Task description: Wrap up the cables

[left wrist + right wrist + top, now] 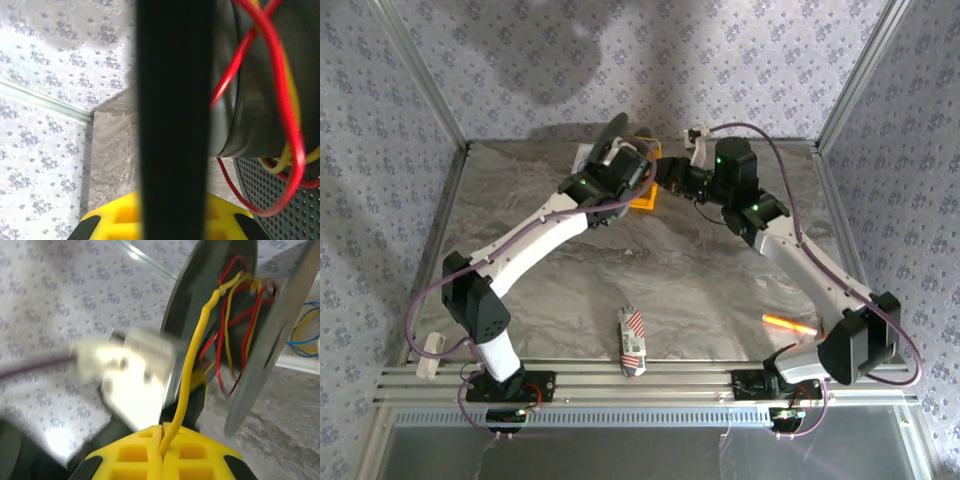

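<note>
**A:** Nearest the arm bases we see a striped packet (631,342) lying on the table (700,270), red and white. Can we read the print on it?

**B:** No, it is too small for us. An orange stick (790,323) lies to its right, well apart from it and near the right arm's base.

**A:** Farther out, both arms reach to the far middle of the table. How do the fingers stand?

**B:** The right gripper (162,452) is pinched closed on the yellow cable (186,375). The thin strand rises out of the seam between its yellow fingers.

**A:** Where does the cable run from there?

**B:** It runs up to the black spool (613,133), close to the back wall. There it joins more yellow loops and a red wire (237,64) between the two flanges.

**A:** And the left gripper (172,222)?

**B:** We see it clamped on one flange of the spool. In its wrist view the flange is edge-on, a black band dropping between the yellow fingers. Red wire and yellow cable curl round the core just right of that flange. The other flange is perforated.

**A:** What lies beyond the spool?

**B:** We see a few blue and yellow wires (305,325), then the patterned wall (720,60). We find no readable writing on any of it.
</note>
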### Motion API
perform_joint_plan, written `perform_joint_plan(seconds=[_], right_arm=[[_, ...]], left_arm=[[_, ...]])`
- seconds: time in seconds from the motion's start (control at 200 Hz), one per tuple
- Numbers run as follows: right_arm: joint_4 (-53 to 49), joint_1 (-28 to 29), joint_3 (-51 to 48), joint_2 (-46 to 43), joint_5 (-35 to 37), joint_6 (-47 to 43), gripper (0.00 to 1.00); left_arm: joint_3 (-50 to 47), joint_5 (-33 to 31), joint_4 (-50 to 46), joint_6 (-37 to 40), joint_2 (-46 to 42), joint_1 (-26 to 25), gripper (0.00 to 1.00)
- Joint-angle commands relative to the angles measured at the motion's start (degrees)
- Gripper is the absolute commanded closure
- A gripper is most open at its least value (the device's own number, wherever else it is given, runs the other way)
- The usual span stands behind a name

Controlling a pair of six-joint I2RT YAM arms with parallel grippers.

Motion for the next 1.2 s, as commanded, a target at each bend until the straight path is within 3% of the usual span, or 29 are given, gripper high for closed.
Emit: perform_joint_plan(seconds=[0.0,0.345,0.54,0.76,0.989,1.194], right_arm=[[-0.15,2.56,-0.9,-4.65,-2.41,-6.37,1.0],[6.1,11.34,-8.95,-1.32,-1.73,-6.94,1.0],[9.12,16.41,-10.15,4.6,-1.44,-7.02,1.0],[15.01,15.12,-16.62,8.73,-1.19,-4.91,1.0],[17.5,13.61,-16.56,15.32,-3.09,-5.06,1.0],[17.62,12.4,-16.06,18.94,-3.49,-5.61,1.0]], left_arm=[[4.27,2.91,-0.64,-6.09,-1.15,3.76,1.0],[12.26,10.54,-1.05,-9.04,0.15,7.6,1.0],[13.97,20.19,0.45,-15.01,-0.42,11.61,1.0],[9.4,36.64,6.72,-24.14,-5.46,19.07,1.0],[0.32,51.95,15.9,-33.67,-12.4,26.19,1.0],[-5.0,59.54,22.29,-39.86,-17.51,31.13,1.0]])
